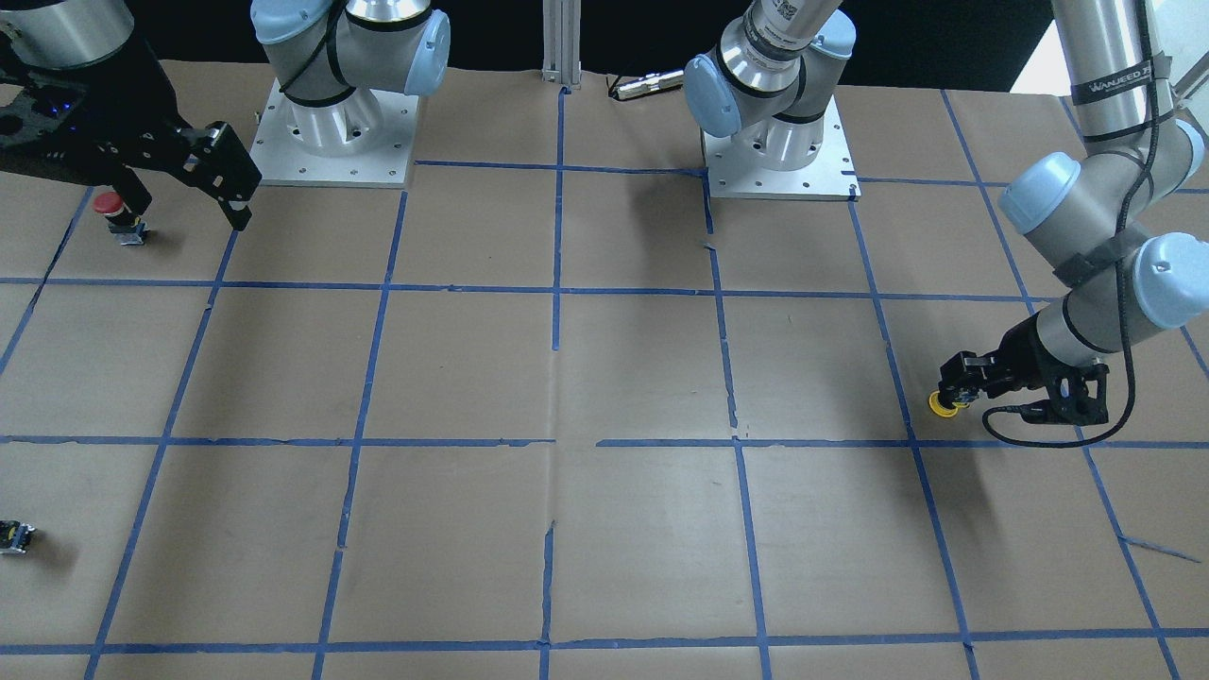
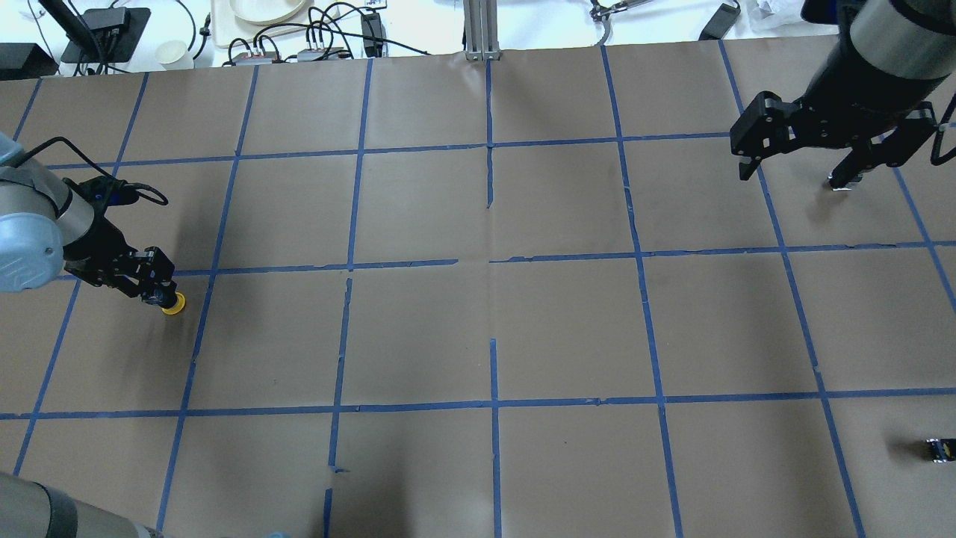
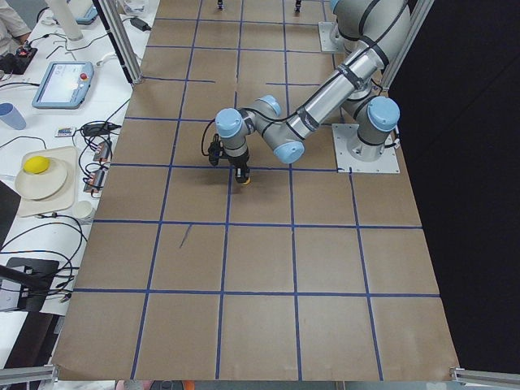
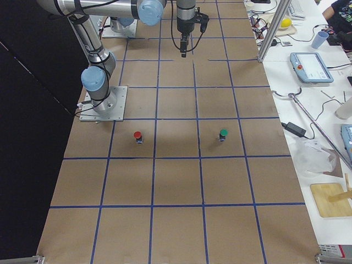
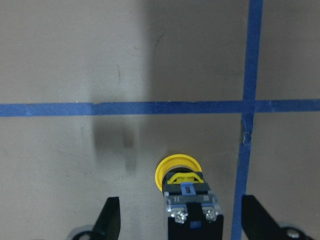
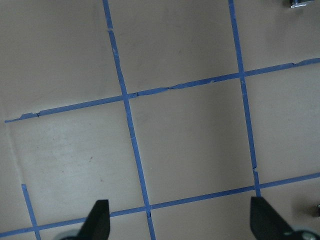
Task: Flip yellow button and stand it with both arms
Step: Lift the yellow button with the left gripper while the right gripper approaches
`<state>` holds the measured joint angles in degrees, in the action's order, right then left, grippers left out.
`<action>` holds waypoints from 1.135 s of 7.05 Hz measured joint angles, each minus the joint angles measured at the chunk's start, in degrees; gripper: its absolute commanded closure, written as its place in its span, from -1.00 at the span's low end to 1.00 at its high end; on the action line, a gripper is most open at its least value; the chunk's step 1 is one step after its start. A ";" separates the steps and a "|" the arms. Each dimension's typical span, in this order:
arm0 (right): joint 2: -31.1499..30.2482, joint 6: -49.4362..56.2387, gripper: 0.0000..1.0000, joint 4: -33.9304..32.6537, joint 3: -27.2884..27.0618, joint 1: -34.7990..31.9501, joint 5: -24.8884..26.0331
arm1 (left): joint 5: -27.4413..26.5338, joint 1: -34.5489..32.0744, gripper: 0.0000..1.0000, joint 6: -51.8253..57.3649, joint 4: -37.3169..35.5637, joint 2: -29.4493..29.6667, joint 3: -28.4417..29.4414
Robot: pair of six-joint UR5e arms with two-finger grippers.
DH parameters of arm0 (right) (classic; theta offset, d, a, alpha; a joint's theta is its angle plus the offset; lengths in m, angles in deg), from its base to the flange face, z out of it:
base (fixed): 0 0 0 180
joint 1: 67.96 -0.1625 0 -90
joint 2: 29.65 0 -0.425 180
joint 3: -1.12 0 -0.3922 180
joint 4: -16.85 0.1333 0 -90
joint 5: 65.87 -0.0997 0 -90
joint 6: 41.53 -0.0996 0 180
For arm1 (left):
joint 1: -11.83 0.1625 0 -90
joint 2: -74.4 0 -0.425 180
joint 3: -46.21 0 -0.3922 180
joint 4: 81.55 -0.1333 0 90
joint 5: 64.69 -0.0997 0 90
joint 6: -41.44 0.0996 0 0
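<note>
Closest to the left wrist camera, the small yellow button (image 5: pixel 189 200), a round yellow plastic cap on a black boxy base, is resting on the brown paper-covered table (image 5: pixel 75 60). Its base is facing the lens and its cap is pointing away; whether it is lying flat or tipping on the cap's rim I cannot tell. The left gripper (image 5: pixel 182 222) is straddling it with jaws spread wide, a gap showing on each side, gripping nothing. Overhead and front-facing views are hiding that gap: black fingers and base are merging, with only the cap standing out, just beside a blue tape line (image 5: pixel 247 165). The front-facing view is showing the right gripper (image 1: pixel 191 212) spread wide at the table's other end, one finger just beside a red-capped button (image 1: pixel 113 212), which overhead is partly showing at its right edge.
</note>
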<state>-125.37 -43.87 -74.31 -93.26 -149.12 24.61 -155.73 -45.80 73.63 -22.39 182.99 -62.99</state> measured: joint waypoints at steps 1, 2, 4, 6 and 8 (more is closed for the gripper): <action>0.01 -3.14 -1.00 -0.27 -0.11 0.02 0.09 | -0.01 -0.04 0.58 -0.01 0.08 -0.10 0.01; 0.01 -5.39 -1.00 -0.22 -0.27 0.06 0.08 | 0.01 -0.11 0.62 -0.01 0.21 -0.19 -0.01; 0.45 -11.01 -1.00 -0.26 0.48 0.04 -3.28 | 1.32 -0.33 0.62 0.07 0.72 -1.11 0.03; 2.97 -27.54 -1.00 -0.03 3.00 -0.21 -12.41 | 8.02 -1.13 0.63 0.33 4.51 -3.38 0.36; 5.18 -46.57 -1.00 0.25 4.66 -0.51 -26.59 | 19.90 -6.22 0.74 -1.69 10.43 -7.08 0.47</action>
<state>-120.19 -90.44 -74.06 -88.61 -149.64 -1.98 -135.84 -52.02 71.94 -11.96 175.91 -62.52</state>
